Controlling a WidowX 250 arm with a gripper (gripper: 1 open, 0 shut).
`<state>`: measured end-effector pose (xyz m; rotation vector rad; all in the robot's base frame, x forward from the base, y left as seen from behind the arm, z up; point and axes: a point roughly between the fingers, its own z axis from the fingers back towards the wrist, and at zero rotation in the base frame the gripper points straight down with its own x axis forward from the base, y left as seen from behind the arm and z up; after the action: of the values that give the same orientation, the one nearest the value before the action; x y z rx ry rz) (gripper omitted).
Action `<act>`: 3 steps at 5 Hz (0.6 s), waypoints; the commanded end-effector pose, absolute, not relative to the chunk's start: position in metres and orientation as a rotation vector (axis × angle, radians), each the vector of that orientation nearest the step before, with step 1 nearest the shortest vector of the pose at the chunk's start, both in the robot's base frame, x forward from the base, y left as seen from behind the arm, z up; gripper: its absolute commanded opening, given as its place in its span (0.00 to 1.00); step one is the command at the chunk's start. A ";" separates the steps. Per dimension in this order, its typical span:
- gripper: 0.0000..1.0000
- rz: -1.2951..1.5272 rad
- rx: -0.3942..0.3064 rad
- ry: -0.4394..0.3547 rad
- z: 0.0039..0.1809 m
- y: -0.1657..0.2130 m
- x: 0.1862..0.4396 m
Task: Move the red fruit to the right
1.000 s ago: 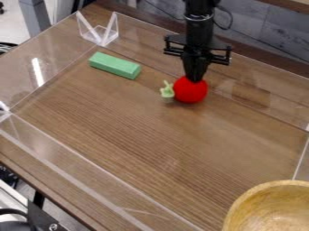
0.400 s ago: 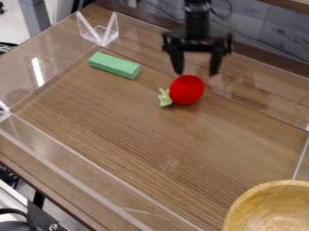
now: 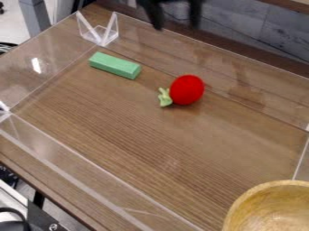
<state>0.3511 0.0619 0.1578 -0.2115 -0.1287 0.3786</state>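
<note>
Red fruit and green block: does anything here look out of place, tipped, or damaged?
Nothing stands out. The red fruit lies on its side on the wooden table, stem pointing left, intact. The green block lies flat, apart from it. Nothing is spilled or broken.

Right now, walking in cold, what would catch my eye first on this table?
The red fruit, lying alone mid-table with its small green stem pointing left. Next, the green block off to its upper left. The end effector hangs blurred at the top edge, apart from both.
</note>
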 end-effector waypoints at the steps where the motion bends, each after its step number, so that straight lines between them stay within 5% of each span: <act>1: 1.00 0.397 -0.176 -0.214 0.177 0.090 0.342; 3: 1.00 0.412 -0.154 -0.205 0.155 0.123 0.334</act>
<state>0.3323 0.1213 0.1407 -0.1665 -0.1590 0.4241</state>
